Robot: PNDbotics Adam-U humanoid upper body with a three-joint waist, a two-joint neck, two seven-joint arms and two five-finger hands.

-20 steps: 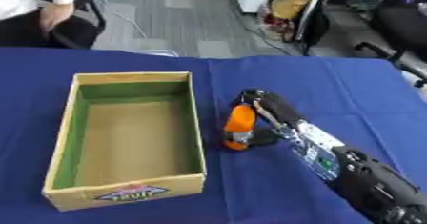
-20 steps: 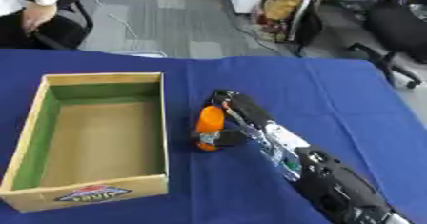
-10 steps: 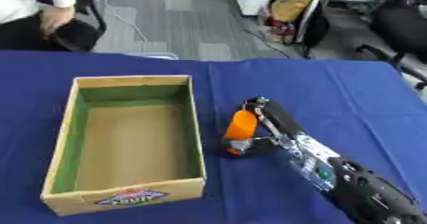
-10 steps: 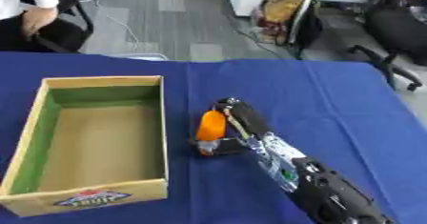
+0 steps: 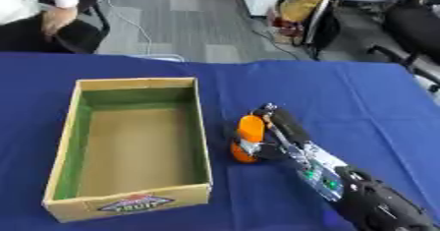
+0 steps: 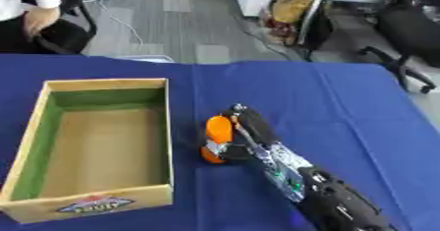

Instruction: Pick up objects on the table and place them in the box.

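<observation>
An orange bottle-shaped object (image 5: 247, 137) stands on the blue table (image 5: 343, 92) just right of the cardboard box (image 5: 136, 97). My right hand (image 5: 277, 129) reaches in from the lower right and is shut on the orange object, fingers curled round its right side. The box has a green inner wall and a brown floor, with nothing inside it. My left hand shows in neither view.
A fruit label (image 5: 135, 203) marks the box's near wall. The blue cloth stretches bare to the right and far side. Beyond the table's far edge are office chairs (image 5: 412, 23) and a person (image 5: 34, 9) at the upper left.
The whole picture has shifted a little, so the camera moved. My right hand stays closed on the orange object beside the box, with little visible change in its place.
</observation>
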